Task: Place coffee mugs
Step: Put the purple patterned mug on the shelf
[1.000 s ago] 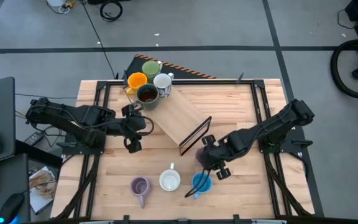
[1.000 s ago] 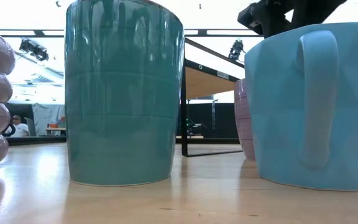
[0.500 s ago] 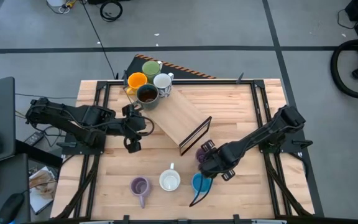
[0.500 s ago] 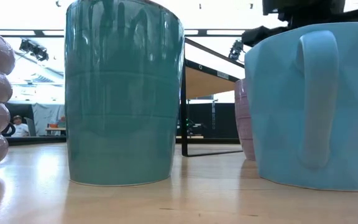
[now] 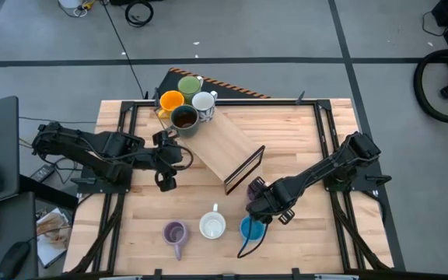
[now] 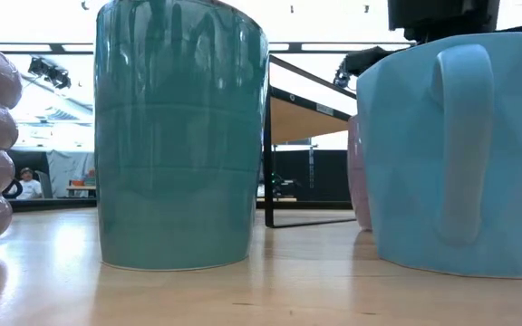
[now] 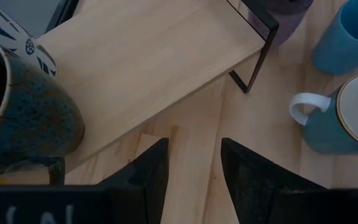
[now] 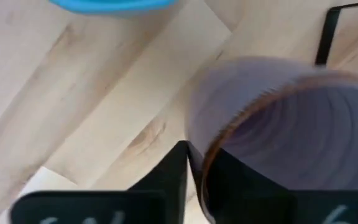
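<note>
By the slanted rack's near corner, the right gripper (image 5: 257,201) almost hid a lavender mug (image 8: 278,118), its jaws closed on the rim. The left gripper (image 5: 164,159) waited open by the left edge.

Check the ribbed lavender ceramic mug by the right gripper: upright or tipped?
Upright: the ribbed lavender ceramic mug has its mouth facing up, and the right gripper pinches its rim.

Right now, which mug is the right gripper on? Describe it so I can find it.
Start at the slanted wooden rack mid-table. By its near corner stands a lavender mug, its rim pinched by the right gripper. Unlike the other lavender mug, it sits beside the blue mug.
</note>
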